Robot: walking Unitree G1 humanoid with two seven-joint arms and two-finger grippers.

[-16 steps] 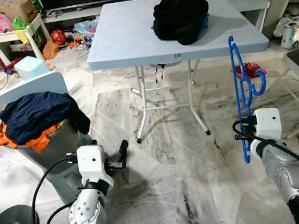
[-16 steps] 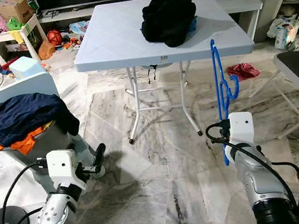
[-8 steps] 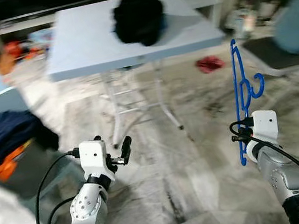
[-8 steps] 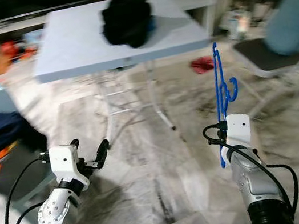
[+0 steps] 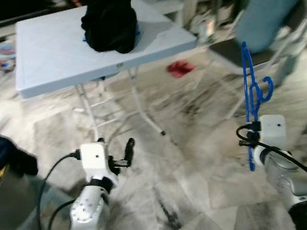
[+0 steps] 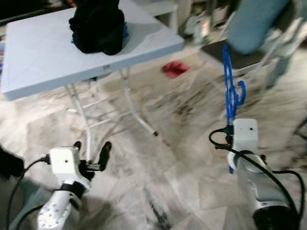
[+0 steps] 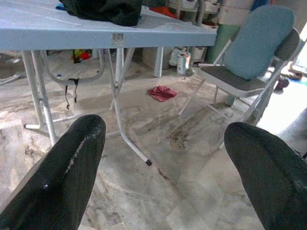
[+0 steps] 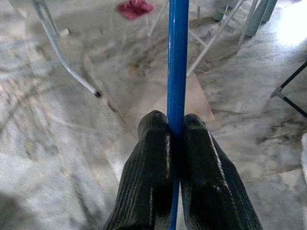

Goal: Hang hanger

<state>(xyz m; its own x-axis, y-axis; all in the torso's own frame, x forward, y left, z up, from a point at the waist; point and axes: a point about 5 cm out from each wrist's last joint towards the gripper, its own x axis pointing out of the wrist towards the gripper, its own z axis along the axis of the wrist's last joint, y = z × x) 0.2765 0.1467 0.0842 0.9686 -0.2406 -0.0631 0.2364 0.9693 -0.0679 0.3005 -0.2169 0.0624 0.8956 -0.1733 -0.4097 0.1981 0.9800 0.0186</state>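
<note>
The left gripper (image 5: 126, 154) is held wide apart and empty above the marble floor (image 5: 172, 117), near the tabletop (image 5: 47, 50) carrying black clothes (image 5: 108, 21), while a blue hanger (image 5: 250, 95) is clamped upright by the right gripper (image 8: 176, 129).
</note>
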